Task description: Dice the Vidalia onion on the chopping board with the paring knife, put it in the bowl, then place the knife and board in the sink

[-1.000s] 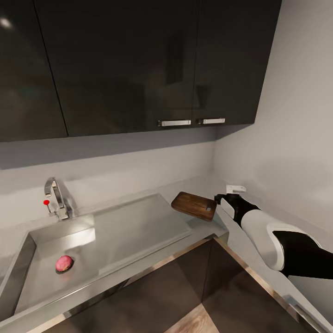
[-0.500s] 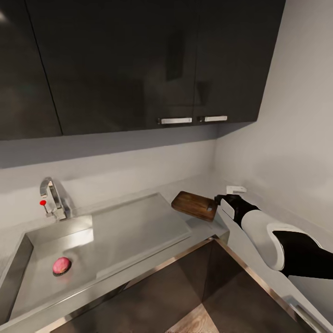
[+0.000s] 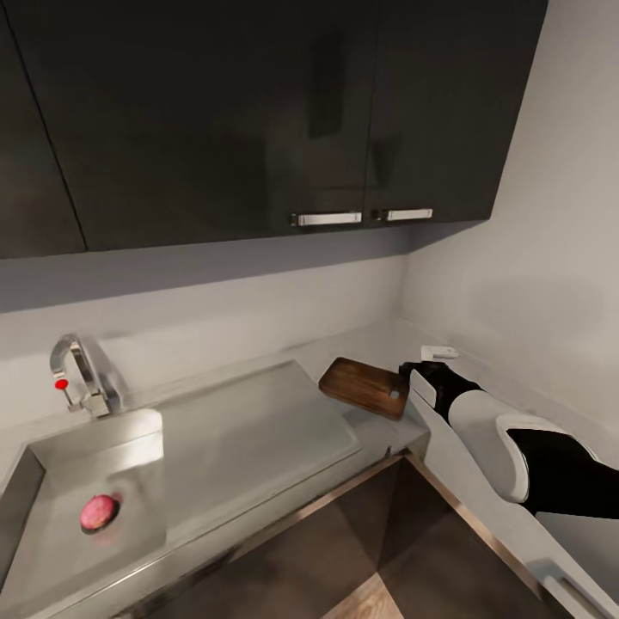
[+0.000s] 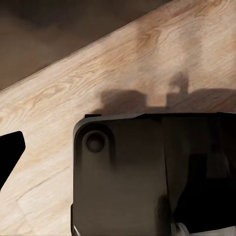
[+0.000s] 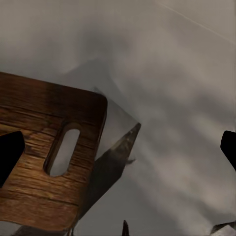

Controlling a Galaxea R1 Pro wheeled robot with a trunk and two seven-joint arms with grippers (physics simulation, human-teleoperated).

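A: Right gripper (image 3: 413, 371) — where, and how do the jaws stand?
B: Head view has it low over the countertop (image 3: 481, 481), tips right at the slot end of the chopping board (image 3: 364, 387). In the right wrist view the two dark fingertips (image 5: 9, 152) sit far out at opposite edges, so the jaws are wide apart with nothing between them but board and counter.

A: Board relative to those jaws?
B: Just ahead and off toward one finger. Slot handle (image 5: 63, 151) lies nearer that finger; the rest of the gap is over bare grey counter. Touching or not — cannot tell. The board lies on the counter just right of the steel drainboard (image 3: 258, 421).

A: Onion?
B: Pink-red round thing, the Vidalia onion (image 3: 98, 511), sits in the sink (image 3: 52, 550) basin, well apart from the gripper, far side of the drainboard. Faucet (image 3: 79, 374) with a red knob stands behind the basin.

A: Bowl, knife?
B: A small white object (image 3: 439, 352) on the counter just beyond the gripper, near the wall. Too small to name.

A: Left gripper?
B: Left wrist view: one dark fingertip (image 4: 10, 152) at the edge, a dark robot body panel (image 4: 147, 172), wood floor (image 4: 123, 64) beyond. Jaw state — cannot tell.

A: Anything else?
B: Dark upper cabinets (image 3: 258, 112) with steel bar handles above.
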